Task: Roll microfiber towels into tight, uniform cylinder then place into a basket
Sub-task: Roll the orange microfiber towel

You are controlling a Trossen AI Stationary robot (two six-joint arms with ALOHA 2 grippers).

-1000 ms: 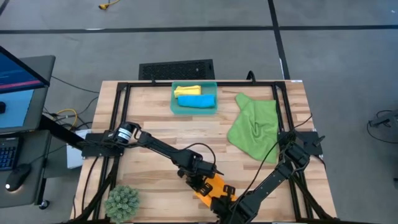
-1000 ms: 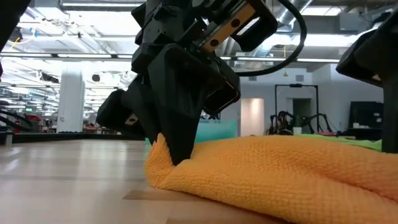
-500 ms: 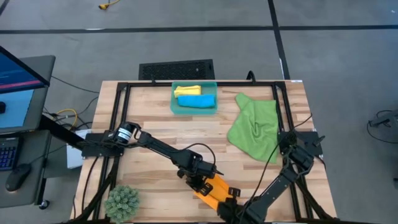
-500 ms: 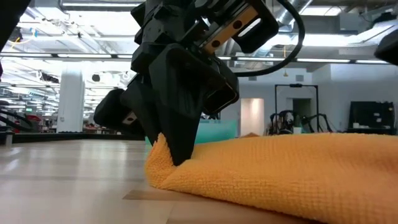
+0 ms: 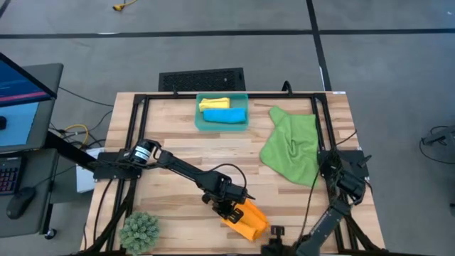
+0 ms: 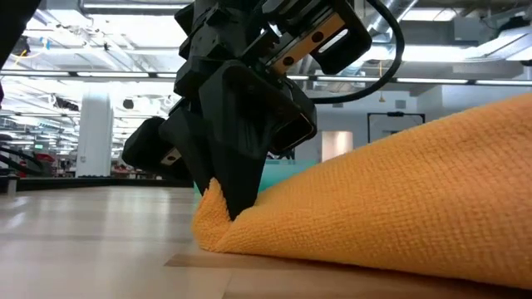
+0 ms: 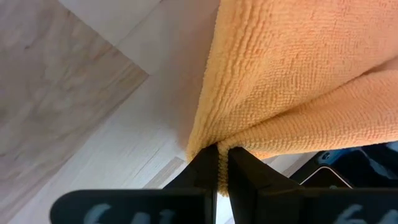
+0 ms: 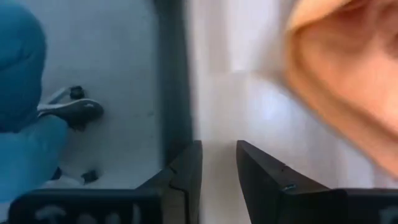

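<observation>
High view: the left fingers (image 5: 229,210) are seen pressed together, pinching one edge of the orange towel (image 5: 246,219) near the desk's (image 5: 178,146) front edge. From that pinch the towel rises away toward the desk's front, as the low view shows. The right fingers (image 8: 216,163) are held slightly spread with nothing between them, just off the towel's other end. The green towel (image 5: 291,148) lies well beyond them. Farther back, the basket (image 5: 222,125) holds the yellow (image 5: 213,104) and blue (image 5: 225,115) rolls.

orange towel (image 8: 348,81) blurred, edge-cropped
</observation>
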